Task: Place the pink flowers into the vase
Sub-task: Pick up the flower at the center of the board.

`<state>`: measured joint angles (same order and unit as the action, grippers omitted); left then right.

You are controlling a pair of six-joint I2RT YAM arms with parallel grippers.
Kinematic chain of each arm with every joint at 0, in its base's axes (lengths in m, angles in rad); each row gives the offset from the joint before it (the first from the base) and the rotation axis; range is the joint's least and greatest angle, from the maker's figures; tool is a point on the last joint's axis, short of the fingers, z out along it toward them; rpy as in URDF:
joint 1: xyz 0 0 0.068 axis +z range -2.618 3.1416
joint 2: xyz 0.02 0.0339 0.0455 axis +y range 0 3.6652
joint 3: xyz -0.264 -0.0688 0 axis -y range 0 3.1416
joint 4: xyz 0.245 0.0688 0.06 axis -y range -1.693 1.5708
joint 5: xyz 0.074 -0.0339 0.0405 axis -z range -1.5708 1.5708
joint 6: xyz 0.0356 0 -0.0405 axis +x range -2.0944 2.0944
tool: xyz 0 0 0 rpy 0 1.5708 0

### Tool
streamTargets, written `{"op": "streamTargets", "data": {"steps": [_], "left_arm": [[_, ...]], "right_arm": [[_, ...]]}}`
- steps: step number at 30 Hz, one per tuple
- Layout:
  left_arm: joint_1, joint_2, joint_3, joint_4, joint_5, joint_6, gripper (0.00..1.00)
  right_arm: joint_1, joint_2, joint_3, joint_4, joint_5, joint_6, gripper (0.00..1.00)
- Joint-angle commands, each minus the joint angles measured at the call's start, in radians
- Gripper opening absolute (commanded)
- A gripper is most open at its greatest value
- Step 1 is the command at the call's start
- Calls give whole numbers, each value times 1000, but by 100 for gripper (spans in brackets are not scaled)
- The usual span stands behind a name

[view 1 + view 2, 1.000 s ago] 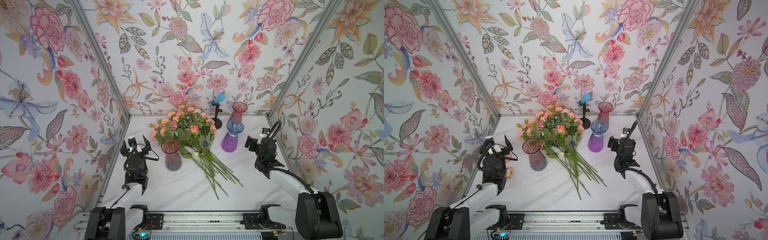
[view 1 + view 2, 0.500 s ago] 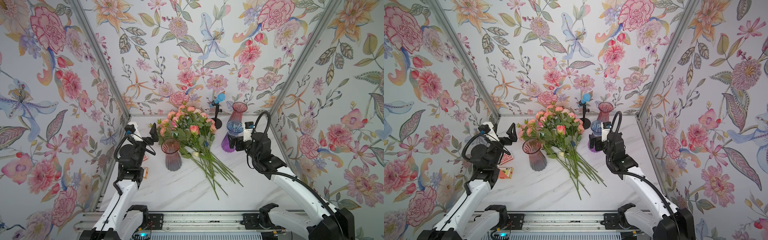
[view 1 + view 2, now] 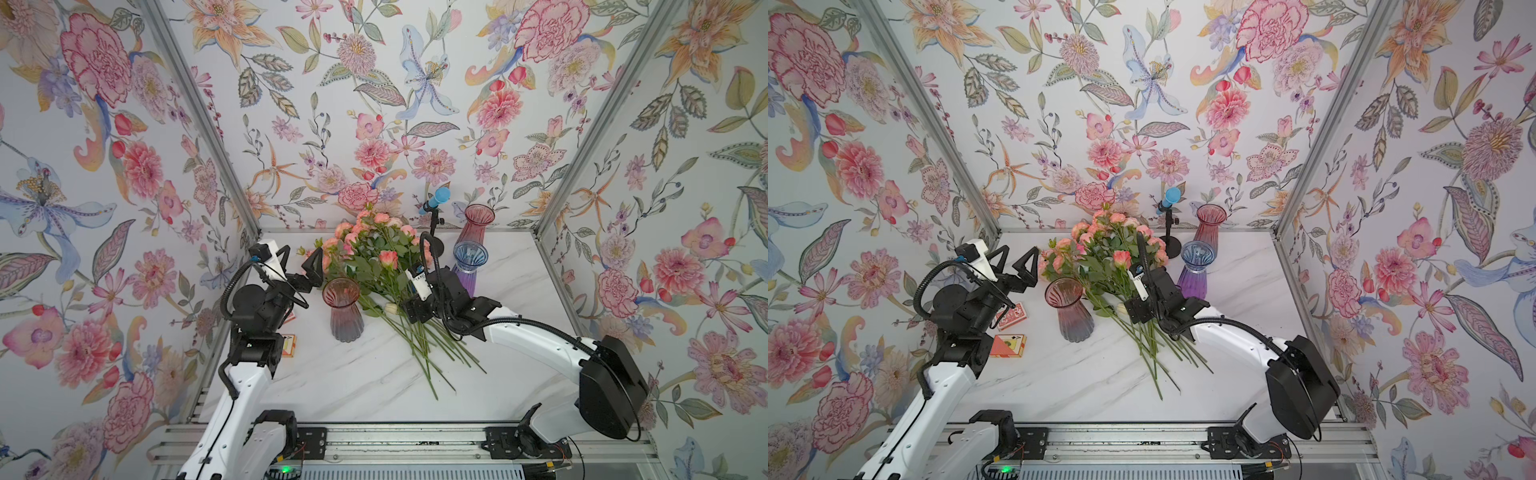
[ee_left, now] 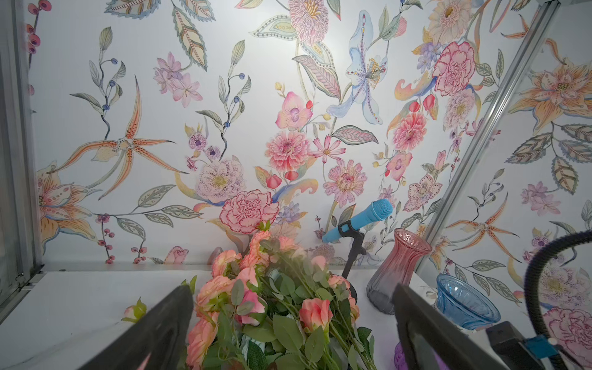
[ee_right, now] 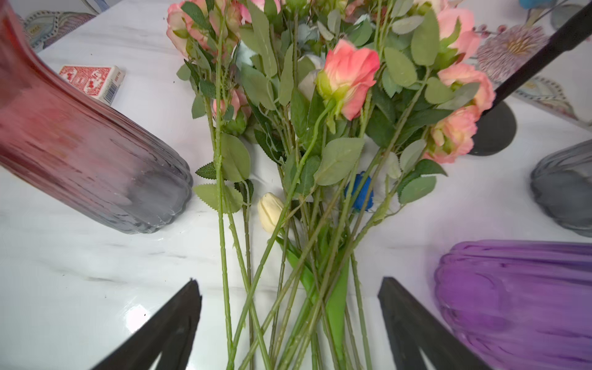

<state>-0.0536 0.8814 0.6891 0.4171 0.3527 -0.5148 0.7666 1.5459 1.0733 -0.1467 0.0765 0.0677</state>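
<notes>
Pink flowers (image 5: 349,77) mask blue bloom (image 5: 358,192) (partly).

The left arm no longer sits folded at the 8 o'clock edge of the surface (image 3: 1100,386). It now stands raised and stretched forward, with the left gripper (image 3: 1020,251) at 10 o'clock just beside the blooms of the pink flowers (image 3: 1108,257). The right arm has swung in from the 3 o'clock edge. The right gripper (image 5: 288,282) now hangs over the stems, jaws apart on either side of them. A red card box (image 3: 1011,316) has come into view at 9 o'clock.
</notes>
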Motion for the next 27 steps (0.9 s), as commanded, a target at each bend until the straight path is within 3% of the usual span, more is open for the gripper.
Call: {"op": "streamTargets", "data": {"steps": [1,12,16,21,27], "left_arm": [[-8,26,79,-183,-29,53,100],[-8,47,98,-266,-13,66,100],[-8,60,111,-271,-7,69,100],[-8,64,122,-276,-30,75,100],[-9,76,131,-277,-37,76,100]], "right_arm": [[-1,82,85,-55,-6,41,83],[11,317,227,-141,-23,106,51],[11,363,240,-142,-25,114,40],[6,409,255,-146,-18,118,34],[-5,432,286,-146,-24,116,15]]}}
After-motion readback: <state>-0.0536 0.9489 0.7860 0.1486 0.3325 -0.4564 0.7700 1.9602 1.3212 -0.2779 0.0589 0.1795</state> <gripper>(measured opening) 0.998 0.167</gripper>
